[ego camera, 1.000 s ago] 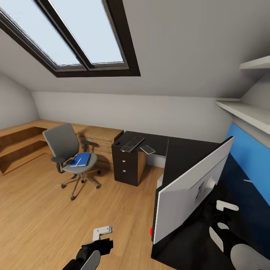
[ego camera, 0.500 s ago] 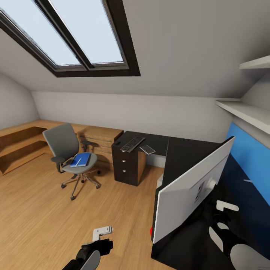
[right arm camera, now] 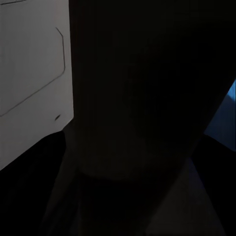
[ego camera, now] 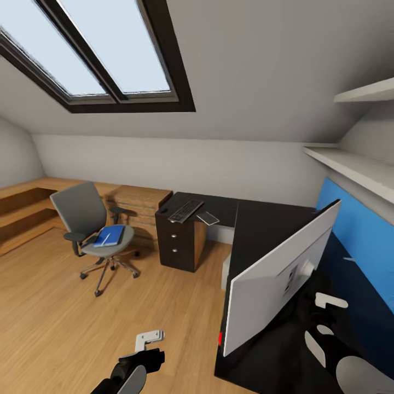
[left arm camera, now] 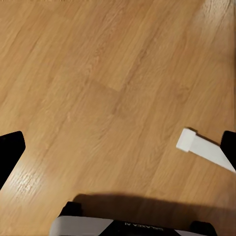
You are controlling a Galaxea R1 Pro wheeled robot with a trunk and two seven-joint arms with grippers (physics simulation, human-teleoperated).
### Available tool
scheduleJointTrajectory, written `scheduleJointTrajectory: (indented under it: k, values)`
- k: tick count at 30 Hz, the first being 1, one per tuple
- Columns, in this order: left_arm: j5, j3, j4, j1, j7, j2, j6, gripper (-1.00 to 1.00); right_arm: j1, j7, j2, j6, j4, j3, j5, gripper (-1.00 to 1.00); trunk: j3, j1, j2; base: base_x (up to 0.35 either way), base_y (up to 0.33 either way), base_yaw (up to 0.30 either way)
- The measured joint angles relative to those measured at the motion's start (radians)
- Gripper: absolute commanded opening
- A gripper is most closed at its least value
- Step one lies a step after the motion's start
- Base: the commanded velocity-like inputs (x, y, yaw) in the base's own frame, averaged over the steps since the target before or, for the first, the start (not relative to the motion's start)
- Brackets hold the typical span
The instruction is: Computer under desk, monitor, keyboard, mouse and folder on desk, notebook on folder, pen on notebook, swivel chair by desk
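The monitor (ego camera: 279, 273) shows its silver-white back, tilted over the near wing of the black desk (ego camera: 262, 224), its red-dotted lower corner past the desk's edge. My right gripper (ego camera: 328, 314) is behind it, shut on its dark stand (right arm camera: 137, 98). My left gripper (ego camera: 149, 339) hangs open over the wood floor with nothing between its fingers (left arm camera: 206, 150). The keyboard (ego camera: 185, 210) lies on the desk's far wing. The blue folder (ego camera: 109, 236) rests on the seat of the grey swivel chair (ego camera: 82, 210). A pale sliver of the computer (ego camera: 225, 272) shows under the desk.
A small flat grey item (ego camera: 208, 218) lies beside the keyboard. A low light-wood cabinet (ego camera: 137, 200) runs along the far wall behind the chair. White shelves (ego camera: 355, 164) jut from the right wall above the blue back panel (ego camera: 355, 230). Open wood floor (ego camera: 82, 317) lies left.
The whole view has shifted: chair, far desk wing and cabinet slid left in the picture, so the camera moved. The monitor and both grippers kept their places in the picture.
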State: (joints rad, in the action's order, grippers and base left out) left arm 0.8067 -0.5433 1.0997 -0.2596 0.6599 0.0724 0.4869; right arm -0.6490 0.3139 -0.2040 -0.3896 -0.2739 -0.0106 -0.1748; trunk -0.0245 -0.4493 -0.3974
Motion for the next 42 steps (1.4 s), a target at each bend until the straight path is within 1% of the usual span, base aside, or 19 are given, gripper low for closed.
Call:
scheduleJointTrajectory:
  k: [4,10,30,32,33,34,35,38,41,42]
  values:
    - [0.0,0.0,0.0,0.0,0.0,0.0,0.0,1.0,0.0,0.001,0.0,-0.001,0.002,-0.003,-0.01,-1.0,0.001,0.0,0.0,0.0,0.0,-0.198]
    - [0.0,0.0,0.001,0.0,0.0,0.0,0.0,1.0,0.0,0.001,0.0,-0.002,0.004,-0.002,-0.014,-1.0,0.004,0.0,0.0,0.0,0.0,-0.217]
    - [0.0,0.001,0.003,0.0,0.0,0.0,0.0,1.0,0.0,0.001,0.001,-0.002,0.003,0.0,-0.011,-1.0,0.01,0.0,-0.001,0.0,0.0,-0.249]
    - [0.0,0.001,0.003,0.0,0.0,0.0,0.0,1.0,0.0,0.002,0.001,-0.005,0.004,-0.003,-0.017,-1.0,0.011,0.0,-0.001,0.0,0.0,-0.069]
    - [0.0,0.001,0.003,0.0,0.0,0.0,0.0,1.0,0.0,0.001,0.002,-0.003,0.003,-0.007,-0.011,-1.0,0.011,0.0,-0.001,0.0,0.0,-0.034]
    - [0.0,0.001,0.003,0.0,0.0,0.0,0.0,1.0,0.0,0.001,0.002,-0.003,0.004,0.003,-0.012,-1.0,0.011,0.0,-0.001,0.0,0.0,-0.022]
    - [0.0,0.001,0.003,0.0,0.0,0.0,0.0,1.0,0.0,0.0,0.002,-0.001,0.004,0.005,-0.009,-1.0,0.011,0.0,-0.001,0.0,0.0,-0.014]
    - [0.0,0.001,0.004,0.0,0.0,0.0,0.0,1.0,0.0,0.001,0.002,-0.003,0.004,-0.002,-0.012,-1.0,0.011,0.0,-0.001,0.0,0.0,-0.002]
    - [0.0,0.001,0.003,0.0,0.0,0.0,0.0,1.0,0.0,0.0,0.002,-0.001,0.004,0.003,-0.01,-1.0,0.011,0.0,-0.001,0.0,0.0,0.0]
    - [0.0,0.001,0.003,0.0,0.0,0.0,0.0,1.0,0.0,0.001,0.004,-0.002,0.003,0.0,-0.009,-1.0,0.011,0.0,-0.001,0.0,0.0,0.0]
